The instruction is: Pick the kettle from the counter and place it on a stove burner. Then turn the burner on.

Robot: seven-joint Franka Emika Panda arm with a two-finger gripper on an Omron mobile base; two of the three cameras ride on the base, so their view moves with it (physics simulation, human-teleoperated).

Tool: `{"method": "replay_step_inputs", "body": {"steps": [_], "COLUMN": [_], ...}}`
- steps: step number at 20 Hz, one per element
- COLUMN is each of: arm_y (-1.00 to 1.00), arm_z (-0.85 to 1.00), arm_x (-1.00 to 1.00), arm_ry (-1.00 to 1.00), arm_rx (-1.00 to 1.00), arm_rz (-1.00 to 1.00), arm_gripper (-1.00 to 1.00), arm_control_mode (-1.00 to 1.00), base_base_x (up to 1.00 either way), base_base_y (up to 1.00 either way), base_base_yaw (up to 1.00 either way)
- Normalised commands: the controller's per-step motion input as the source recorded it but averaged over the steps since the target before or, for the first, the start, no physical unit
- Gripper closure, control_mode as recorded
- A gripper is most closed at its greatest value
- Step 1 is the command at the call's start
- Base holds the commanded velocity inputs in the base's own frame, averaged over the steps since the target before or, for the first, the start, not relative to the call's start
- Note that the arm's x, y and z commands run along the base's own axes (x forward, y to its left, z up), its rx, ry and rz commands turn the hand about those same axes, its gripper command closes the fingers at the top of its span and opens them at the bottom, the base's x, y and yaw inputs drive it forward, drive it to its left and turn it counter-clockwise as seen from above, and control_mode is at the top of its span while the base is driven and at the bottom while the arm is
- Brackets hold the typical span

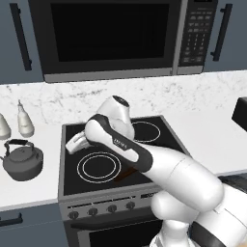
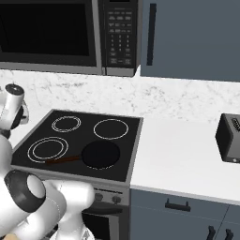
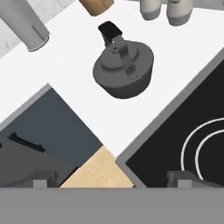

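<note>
The dark grey kettle (image 1: 21, 161) stands upright on the white counter (image 1: 29, 190), left of the stove (image 1: 72, 190). My gripper (image 1: 71, 146) hovers above the stove's left edge, to the right of the kettle and apart from it. In the hand view the kettle (image 3: 124, 65) sits up in the middle, its black handle arched over the lid. Both fingertips (image 3: 41, 181) rise far apart at the bottom with nothing between them, so the gripper (image 3: 111, 181) is open. The front left burner (image 1: 99, 167) is bare. The stove's knobs (image 1: 101, 210) line its front panel.
A black frying pan (image 2: 101, 154) with a brown handle sits on the front right burner. Two pale bottles (image 1: 24, 120) stand behind the kettle by the marble backsplash. A microwave (image 1: 111, 34) hangs above the stove. On the right counter stands a dark toaster (image 2: 229, 138).
</note>
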Motion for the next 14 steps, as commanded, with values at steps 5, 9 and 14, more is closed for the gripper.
{"method": "replay_step_inputs", "body": {"steps": [5, 9, 14], "arm_y": [0.76, 0.77, 0.57], "arm_z": [-0.01, 0.00, 0.00], "arm_x": [0.00, 0.03, 0.12], "arm_ry": [0.00, 0.00, 0.00], "arm_rx": [-0.02, -0.04, -0.04], "arm_rz": [0.00, 0.00, 0.00], "arm_gripper": [-1.00, -1.00, -1.00], "arm_control_mode": [-1.00, -1.00, -1.00], "base_base_x": [0.00, 0.00, 0.00], "base_base_y": [0.00, 0.00, 0.00], "base_base_yaw": [0.00, 0.00, 0.00]}}
